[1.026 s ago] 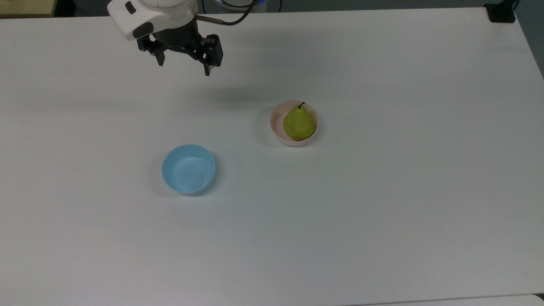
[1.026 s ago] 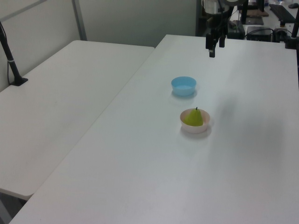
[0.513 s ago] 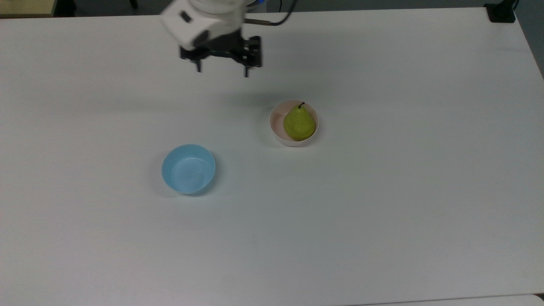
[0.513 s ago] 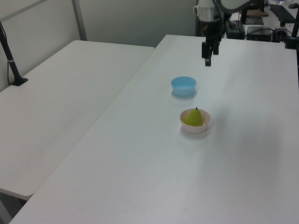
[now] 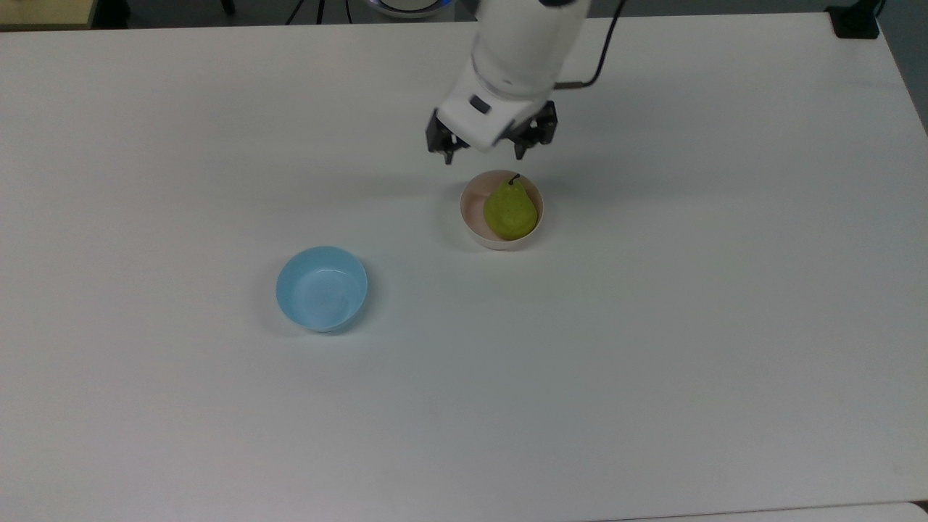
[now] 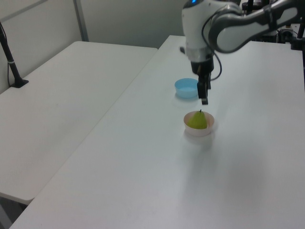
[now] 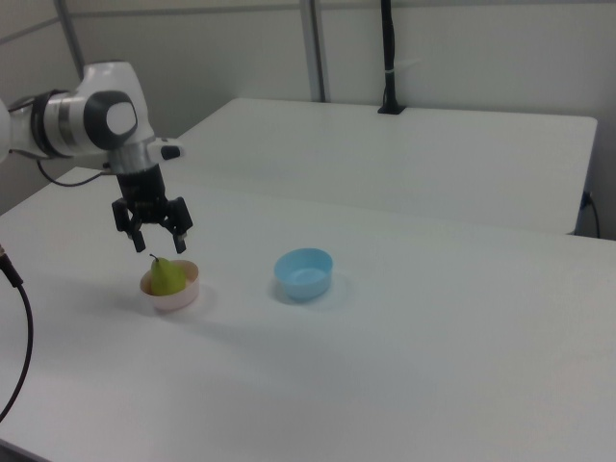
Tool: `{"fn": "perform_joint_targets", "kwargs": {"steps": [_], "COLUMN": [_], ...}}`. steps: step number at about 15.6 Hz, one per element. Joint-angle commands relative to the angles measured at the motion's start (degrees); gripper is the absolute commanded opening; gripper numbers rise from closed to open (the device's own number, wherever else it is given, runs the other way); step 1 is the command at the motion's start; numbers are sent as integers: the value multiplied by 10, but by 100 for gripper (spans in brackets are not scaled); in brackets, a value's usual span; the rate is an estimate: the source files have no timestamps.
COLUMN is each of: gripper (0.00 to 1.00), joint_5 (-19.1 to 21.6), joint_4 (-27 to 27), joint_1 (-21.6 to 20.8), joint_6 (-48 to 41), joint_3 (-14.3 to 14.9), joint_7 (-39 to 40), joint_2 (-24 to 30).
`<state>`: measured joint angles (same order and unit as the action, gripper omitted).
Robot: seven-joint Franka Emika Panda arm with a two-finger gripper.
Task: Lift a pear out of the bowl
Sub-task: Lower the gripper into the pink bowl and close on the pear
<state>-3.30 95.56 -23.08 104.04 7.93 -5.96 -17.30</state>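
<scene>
**Gripper now over the pear bowl**

So the gripper (image 5: 483, 156) has swung across from the top view's left and now hangs just above the pink-white bowl (image 5: 471, 217), fingers spread wide, holding nothing. The pear (image 5: 510, 211) sits upright in that bowl, stem up. The light blue bowl (image 5: 321, 288) hasn't moved and has nothing in it.
</scene>
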Motion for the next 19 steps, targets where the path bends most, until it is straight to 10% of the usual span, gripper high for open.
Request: {"fn": "perform_joint_targets", "kwargs": {"steps": [1, 9, 15, 19], "gripper": [100, 100, 32, 24], "joint_5": [-3, -7, -6, -1], "joint_4": [3, 4, 5, 4], "joint_1": [-28, -37, -31, -29], "joint_6": [41, 99, 100, 97], "joint_3": [9, 9, 8, 9], "joint_7": [-7, -4, 32, 31], "joint_2": [-31, -90, -90, -82]}}
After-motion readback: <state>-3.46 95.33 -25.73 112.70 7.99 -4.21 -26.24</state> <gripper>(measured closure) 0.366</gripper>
